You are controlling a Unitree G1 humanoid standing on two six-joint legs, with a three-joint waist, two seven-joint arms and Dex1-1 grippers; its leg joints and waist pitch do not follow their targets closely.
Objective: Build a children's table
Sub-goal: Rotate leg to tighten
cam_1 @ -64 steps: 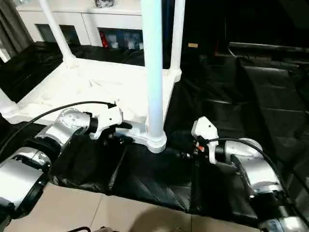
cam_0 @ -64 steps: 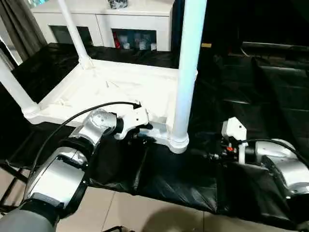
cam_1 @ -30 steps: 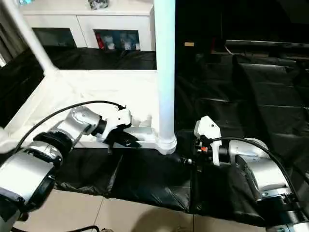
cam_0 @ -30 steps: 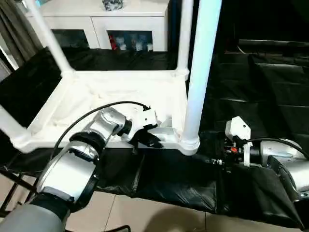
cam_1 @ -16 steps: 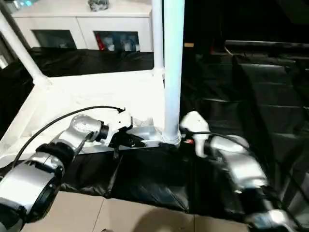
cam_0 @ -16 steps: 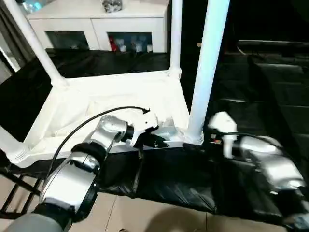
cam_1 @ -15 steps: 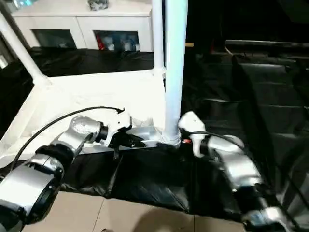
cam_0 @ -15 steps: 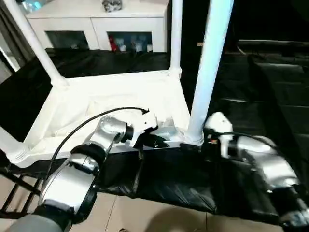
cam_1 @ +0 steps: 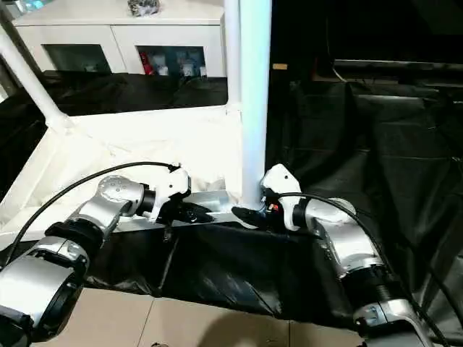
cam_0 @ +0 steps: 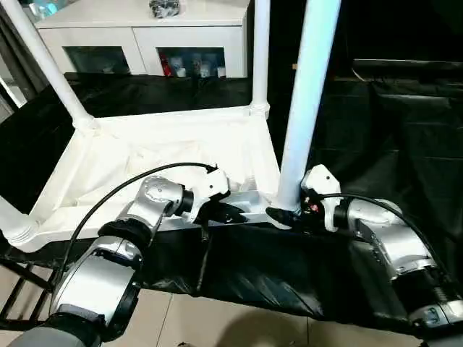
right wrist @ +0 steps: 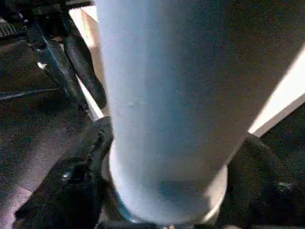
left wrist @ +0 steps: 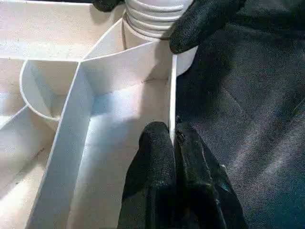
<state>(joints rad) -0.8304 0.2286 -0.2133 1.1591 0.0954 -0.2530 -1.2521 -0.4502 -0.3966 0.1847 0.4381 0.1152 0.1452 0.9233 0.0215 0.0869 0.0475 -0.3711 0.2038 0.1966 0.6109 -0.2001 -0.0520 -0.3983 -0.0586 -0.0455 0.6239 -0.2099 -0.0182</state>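
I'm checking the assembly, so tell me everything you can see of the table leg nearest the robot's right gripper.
The near leg is a long, smooth white round tube, plastic by its look, standing upright in the ribbed corner socket of the upside-down tabletop. The right gripper straddles its base, a black finger on either side. The left gripper pinches the tabletop's rim nearby.

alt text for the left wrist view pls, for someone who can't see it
The left tool is pinched shut on the thin white rim of the upturned tabletop, seen close up. Beyond it, a ribbed leg sits in the corner socket, with a black finger of the right tool against it and black sheeting alongside.
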